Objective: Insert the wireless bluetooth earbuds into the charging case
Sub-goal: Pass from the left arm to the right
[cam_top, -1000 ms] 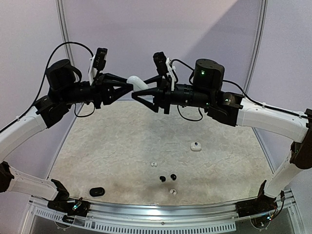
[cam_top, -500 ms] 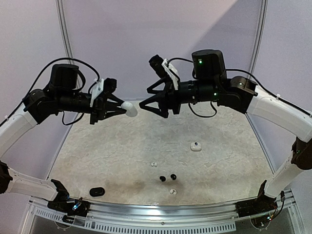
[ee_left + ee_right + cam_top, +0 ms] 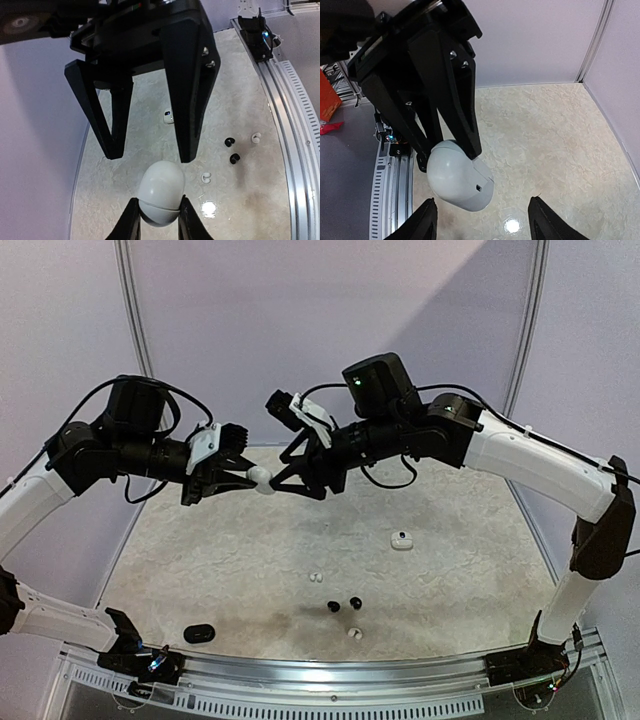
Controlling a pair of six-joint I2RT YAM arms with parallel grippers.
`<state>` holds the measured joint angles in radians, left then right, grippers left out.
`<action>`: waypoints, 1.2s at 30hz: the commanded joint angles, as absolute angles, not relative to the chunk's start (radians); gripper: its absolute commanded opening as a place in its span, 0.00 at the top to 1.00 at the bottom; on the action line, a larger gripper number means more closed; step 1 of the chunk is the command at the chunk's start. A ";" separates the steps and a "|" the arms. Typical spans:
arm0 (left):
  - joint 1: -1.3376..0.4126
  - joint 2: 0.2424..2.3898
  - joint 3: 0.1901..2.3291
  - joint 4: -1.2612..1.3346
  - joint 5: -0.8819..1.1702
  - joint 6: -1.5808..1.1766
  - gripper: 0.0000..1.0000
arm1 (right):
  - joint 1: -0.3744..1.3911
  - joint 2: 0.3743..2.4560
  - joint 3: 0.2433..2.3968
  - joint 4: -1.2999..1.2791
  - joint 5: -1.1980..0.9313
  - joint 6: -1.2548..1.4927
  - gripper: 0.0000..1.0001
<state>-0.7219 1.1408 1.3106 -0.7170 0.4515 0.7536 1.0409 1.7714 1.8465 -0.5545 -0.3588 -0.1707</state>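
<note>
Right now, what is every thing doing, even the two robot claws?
white egg-shaped plastic case: closed, held in the air.
left gripper: shut on that case.
right gripper: open, tips beside it, not gripping.
glossy black round earbuds: two, loose on the beige marbled table.
small white earbuds: two, loose there.
black oval case: lying on the table.
small white case: on the table, lid unclear.

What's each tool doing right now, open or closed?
Left tool: closed on the white charging case.
Right tool: open, just short of that case.
</note>
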 commanded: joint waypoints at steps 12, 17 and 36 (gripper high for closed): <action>-0.735 1.149 1.336 -0.706 0.461 0.663 1.00 | 1.060 1.807 1.852 -0.476 -0.425 -0.171 0.55; -0.735 1.148 1.336 -0.696 0.457 0.648 1.00 | 1.061 1.815 1.853 -0.470 -0.434 -0.168 0.59; -0.736 1.149 1.333 -0.675 0.477 0.605 1.00 | 1.068 1.838 1.860 -0.469 -0.438 -0.174 0.75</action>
<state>-0.7219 1.1412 1.3113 -0.7177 0.4511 0.6254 1.0592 1.8069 1.8465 -0.4755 -0.4400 -0.1822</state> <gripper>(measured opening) 0.226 0.290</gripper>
